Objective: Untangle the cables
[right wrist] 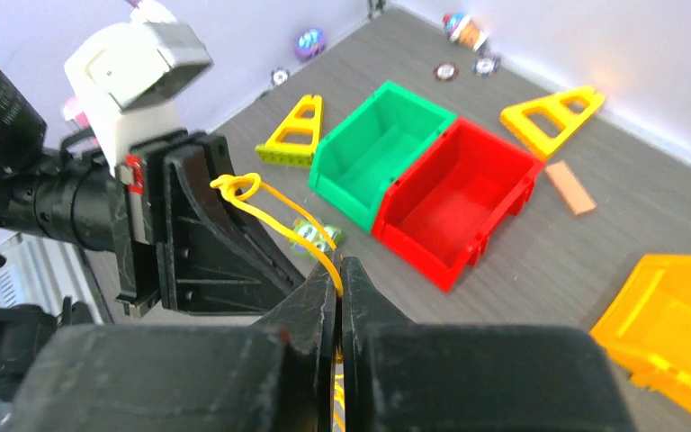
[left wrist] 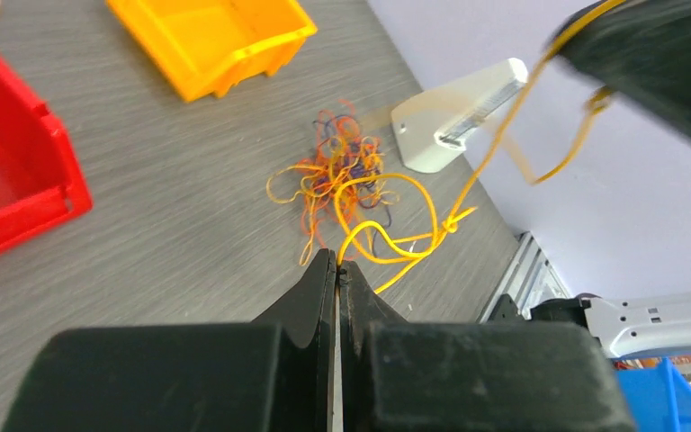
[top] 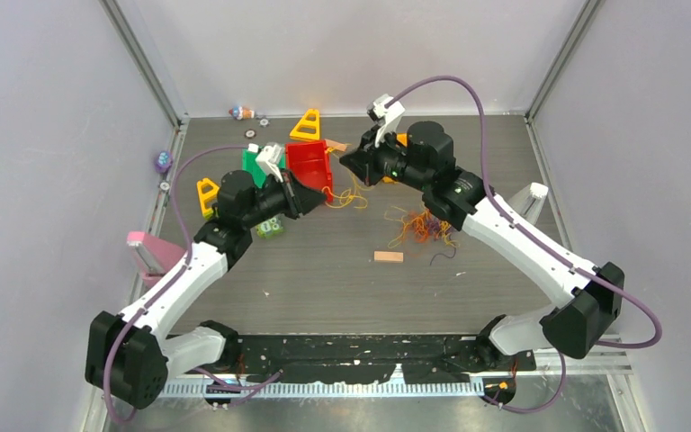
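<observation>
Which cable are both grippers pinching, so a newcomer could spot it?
Start at the red bin. Just right of it, the left gripper and right gripper are shut on one yellow cable strung between them. Unlike the loose mixed-colour clump further right, it is single, lifted and knotted.

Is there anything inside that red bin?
Seen from the right wrist camera, the red bin looks empty, showing only its bare red floor and inner walls. The strip of floor just behind its near wall is hidden, so something small and flat there would not show.
</observation>
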`<action>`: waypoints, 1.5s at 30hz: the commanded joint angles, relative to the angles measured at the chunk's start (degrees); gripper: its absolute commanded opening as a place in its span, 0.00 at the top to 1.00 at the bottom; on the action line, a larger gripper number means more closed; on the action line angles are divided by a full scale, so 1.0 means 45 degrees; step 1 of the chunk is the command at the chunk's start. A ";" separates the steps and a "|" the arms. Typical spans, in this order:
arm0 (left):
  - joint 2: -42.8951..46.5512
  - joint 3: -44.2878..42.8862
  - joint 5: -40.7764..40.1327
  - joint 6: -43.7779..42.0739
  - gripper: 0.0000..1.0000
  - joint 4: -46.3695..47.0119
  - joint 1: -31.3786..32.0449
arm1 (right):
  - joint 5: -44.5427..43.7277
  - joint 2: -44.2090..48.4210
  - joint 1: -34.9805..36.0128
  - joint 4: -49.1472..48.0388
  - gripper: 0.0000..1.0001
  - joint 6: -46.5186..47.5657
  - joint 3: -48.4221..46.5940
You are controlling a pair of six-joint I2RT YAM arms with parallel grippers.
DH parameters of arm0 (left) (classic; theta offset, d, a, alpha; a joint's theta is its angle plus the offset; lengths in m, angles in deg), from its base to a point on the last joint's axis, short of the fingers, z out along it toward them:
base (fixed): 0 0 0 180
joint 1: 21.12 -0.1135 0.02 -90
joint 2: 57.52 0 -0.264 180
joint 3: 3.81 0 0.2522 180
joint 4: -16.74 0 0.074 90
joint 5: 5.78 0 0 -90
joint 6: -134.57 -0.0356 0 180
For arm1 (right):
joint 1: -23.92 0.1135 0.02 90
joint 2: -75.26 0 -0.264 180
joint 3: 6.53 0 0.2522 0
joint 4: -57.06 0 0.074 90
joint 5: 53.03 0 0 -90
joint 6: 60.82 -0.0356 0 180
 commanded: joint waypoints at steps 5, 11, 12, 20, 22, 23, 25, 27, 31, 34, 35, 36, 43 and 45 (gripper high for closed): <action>-0.0783 0.0529 0.1800 0.0290 1.00 0.4887 0.0436 | 0.0867 -0.0518 0.0015 0.0851 0.95 -0.1614 -0.0330; -0.0660 0.0445 -0.0691 -0.0094 1.00 0.3242 0.0400 | 0.0847 -0.1184 0.0015 0.0869 0.95 -0.1994 -0.0772; -0.0623 0.0173 -0.1385 -0.0205 1.00 0.2501 0.0360 | 0.0729 -0.1321 0.0006 0.0876 0.95 -0.2019 -0.0906; -0.1817 -0.2681 -0.6427 -0.0827 1.00 -0.3183 -0.0349 | -0.0286 -0.4436 -0.0141 0.0382 0.95 -0.2814 -0.3352; -0.2314 -0.3130 -0.6636 -0.0762 1.00 -0.3479 -0.0760 | -0.0242 -0.5431 -0.0190 0.0101 0.94 -0.3202 -0.4271; -0.2529 -0.3263 -0.6613 -0.0715 1.00 -0.3422 -0.0957 | -0.0217 -0.5749 -0.0197 -0.0028 0.95 -0.3347 -0.4827; -0.3075 -0.3630 -0.6760 -0.0841 1.00 -0.3353 -0.1225 | -0.0300 -0.6691 -0.0204 -0.0406 0.94 -0.3809 -0.5757; -0.3753 -0.4208 -0.7071 -0.1145 1.00 -0.3738 -0.1402 | -0.0439 -0.7886 -0.0205 -0.0701 0.95 -0.3998 -0.6620; -0.5064 -0.5002 -0.7451 -0.1211 1.00 -0.3786 -0.1662 | -0.0314 -0.9373 -0.0313 -0.2331 0.95 -0.4317 -0.7572; -0.6068 -0.5710 -0.7142 -0.1162 1.00 -0.3710 -0.1815 | -0.0304 -1.0453 -0.0386 -0.2531 0.94 -0.4404 -0.8837; -0.6446 -0.6052 -0.7096 -0.1198 1.00 -0.3890 -0.1821 | -0.0315 -1.0923 -0.0400 -0.2518 0.94 -0.4428 -0.9099; -0.6764 -0.6378 -0.7068 -0.1283 1.00 -0.4001 -0.1817 | -0.0401 -1.1132 -0.0435 -0.2499 0.95 -0.4448 -0.9500; -0.7855 -0.7496 -0.6597 -0.1559 0.72 -0.4611 -0.1822 | -0.0984 -1.1801 -0.0503 -0.2605 0.29 -0.4797 -0.9423; -0.7377 -0.6922 -0.6624 -0.1640 0.56 -0.4070 -0.1836 | -0.1167 -1.1513 -0.0545 -0.2633 0.26 -0.4781 -0.8987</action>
